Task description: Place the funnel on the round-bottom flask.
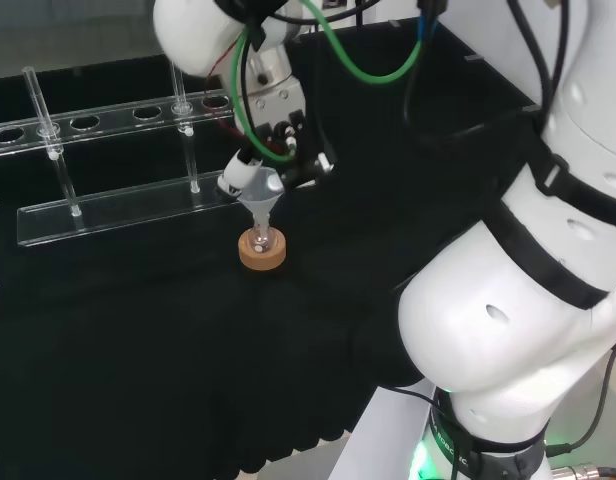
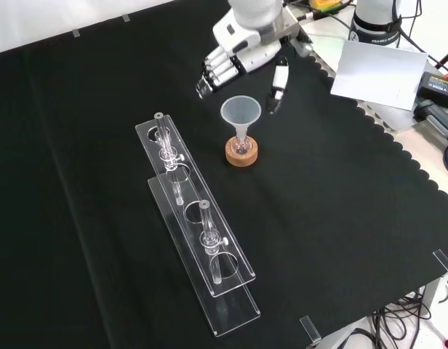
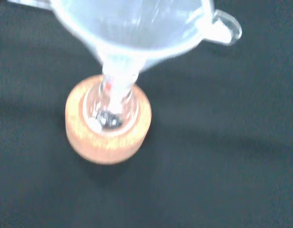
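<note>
— Sitting in the round-bottom flask point(image 2: 241, 147) already, is it?
— Looks so: the funnel point(image 2: 241, 113) stands stem-down in the flask's neck, on the cork ring point(image 2: 241, 153).
— And beyond?
— The hand point(image 2: 231, 62) hovers at the funnel's twelve o'clock, front view, fingers apart, holding nothing. I judge only withdrawal remains.

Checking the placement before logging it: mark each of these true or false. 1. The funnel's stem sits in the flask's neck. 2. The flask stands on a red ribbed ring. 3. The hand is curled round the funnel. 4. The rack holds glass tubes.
1. True: the funnel stands stem-down in the flask.
2. False: it rests on a cork ring.
3. False: in the front view the hand is apart from the funnel, holding nothing.
4. True: the clear rack holds upright tubes.
</note>
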Robot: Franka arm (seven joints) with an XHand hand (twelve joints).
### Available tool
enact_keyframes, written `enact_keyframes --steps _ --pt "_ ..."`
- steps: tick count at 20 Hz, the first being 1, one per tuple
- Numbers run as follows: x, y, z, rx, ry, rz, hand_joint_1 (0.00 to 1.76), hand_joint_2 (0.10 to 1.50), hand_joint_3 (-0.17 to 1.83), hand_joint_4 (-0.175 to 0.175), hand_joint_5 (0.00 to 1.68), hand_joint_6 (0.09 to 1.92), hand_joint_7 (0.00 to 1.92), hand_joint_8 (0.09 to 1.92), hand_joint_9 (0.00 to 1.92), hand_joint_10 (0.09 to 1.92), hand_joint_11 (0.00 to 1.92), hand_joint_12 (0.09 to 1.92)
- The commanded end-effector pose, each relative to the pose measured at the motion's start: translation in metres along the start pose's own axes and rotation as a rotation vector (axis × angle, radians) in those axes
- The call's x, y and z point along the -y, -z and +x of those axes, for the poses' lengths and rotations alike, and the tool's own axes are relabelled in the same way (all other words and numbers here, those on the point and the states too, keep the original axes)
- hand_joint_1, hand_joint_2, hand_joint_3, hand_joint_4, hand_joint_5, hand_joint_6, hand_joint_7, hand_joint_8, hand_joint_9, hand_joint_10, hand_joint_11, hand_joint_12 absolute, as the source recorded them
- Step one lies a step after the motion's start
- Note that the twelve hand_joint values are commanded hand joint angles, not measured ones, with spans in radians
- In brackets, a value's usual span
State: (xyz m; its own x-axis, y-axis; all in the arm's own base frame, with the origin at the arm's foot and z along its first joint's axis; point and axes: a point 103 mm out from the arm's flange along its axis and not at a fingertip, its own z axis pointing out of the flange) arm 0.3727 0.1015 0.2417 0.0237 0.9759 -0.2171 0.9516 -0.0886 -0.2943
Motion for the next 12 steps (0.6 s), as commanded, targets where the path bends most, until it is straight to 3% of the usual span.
enact_keyframes --steps 1,5,12 --pt "0.001 0.028 -0.052 -0.099 -0.007 -0.055 0.61 0.72 0.17 -0.060 0.14 0.09 0.02 0.43 0.20 0.74 0.22 1.47" --pt "-0.003 0.034 -0.076 -0.117 -0.027 -0.063 0.65 0.72 0.20 -0.059 0.18 0.09 0.00 0.59 0.26 0.72 0.25 1.45" --pt "-0.017 0.038 -0.109 -0.163 -0.044 -0.043 0.69 0.71 0.24 -0.060 0.23 0.09 0.06 0.66 0.34 0.71 0.29 1.43"
